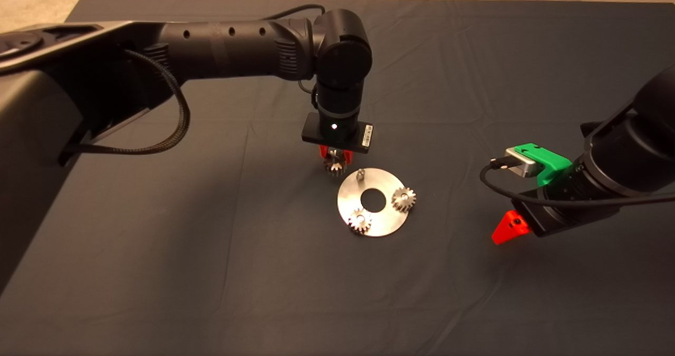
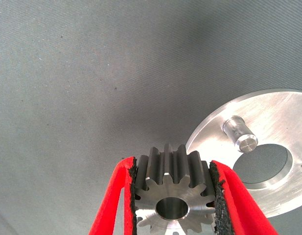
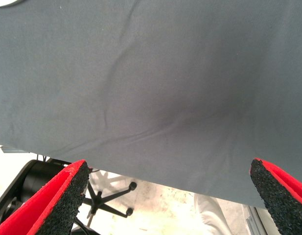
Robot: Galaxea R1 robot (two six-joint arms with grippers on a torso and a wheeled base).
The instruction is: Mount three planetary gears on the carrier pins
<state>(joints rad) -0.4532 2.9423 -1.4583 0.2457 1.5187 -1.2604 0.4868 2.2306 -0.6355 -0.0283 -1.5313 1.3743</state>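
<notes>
Silver disc (image 1: 387, 221) at frame centre: two toothed gears (image 1: 404, 199) seated on pins, one pin (image 1: 361, 174) bare; third gear (image 2: 173, 196) just upper left.

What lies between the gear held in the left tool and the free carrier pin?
Only bare disc and mat separate the held gear from the free pin, seen in the left wrist view.

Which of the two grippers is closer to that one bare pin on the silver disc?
The left gripper. It hangs just beside the bare pin, holding a gear. The right gripper waits well off past the disc's other side.
</notes>
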